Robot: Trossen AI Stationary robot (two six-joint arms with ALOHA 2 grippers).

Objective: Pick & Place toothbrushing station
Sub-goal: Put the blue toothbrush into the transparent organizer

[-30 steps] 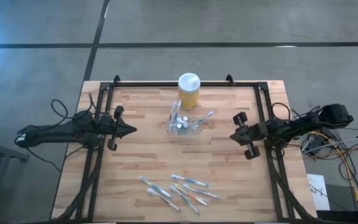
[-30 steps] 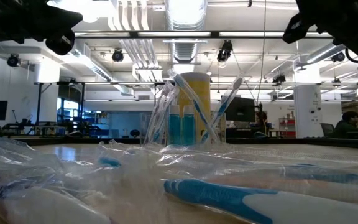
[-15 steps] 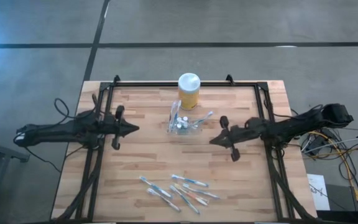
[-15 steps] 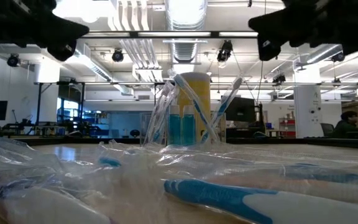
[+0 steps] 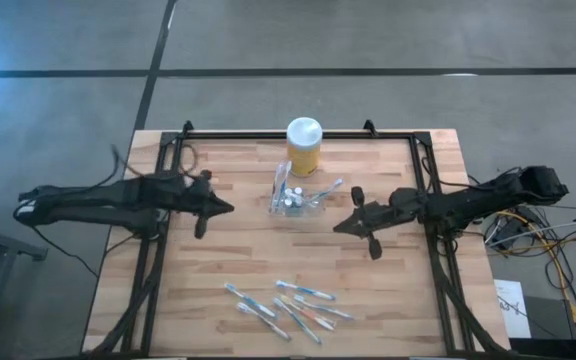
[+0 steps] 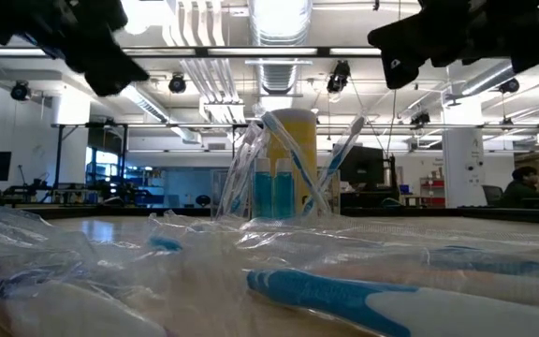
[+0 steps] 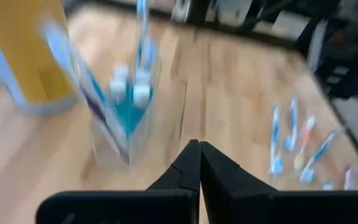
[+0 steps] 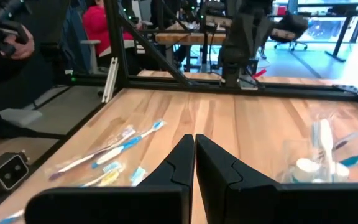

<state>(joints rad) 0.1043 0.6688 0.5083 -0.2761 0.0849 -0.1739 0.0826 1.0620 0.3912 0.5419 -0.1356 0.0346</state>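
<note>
The toothbrushing station (image 5: 295,198) is a small see-through cup holding toothbrushes and white-capped tubes; it stands on the wooden table just in front of a yellow jar (image 5: 303,148). It also shows in the low view (image 6: 279,178), the left wrist view (image 7: 124,109) and the right wrist view (image 8: 319,158). My left gripper (image 5: 230,207) is shut and empty, left of the cup and above the table. My right gripper (image 5: 338,226) is shut and empty, right of the cup.
Several wrapped toothbrushes (image 5: 286,303) lie near the table's front edge; they also show in the right wrist view (image 8: 114,151). A black frame (image 5: 168,150) runs around the table. A person in red (image 8: 101,25) sits beyond the table.
My left gripper has moved toward the table's right, closer to the cup. My right gripper has moved toward the table's left, toward the cup, and turned. The cup and toothbrushes have stayed where they were.
</note>
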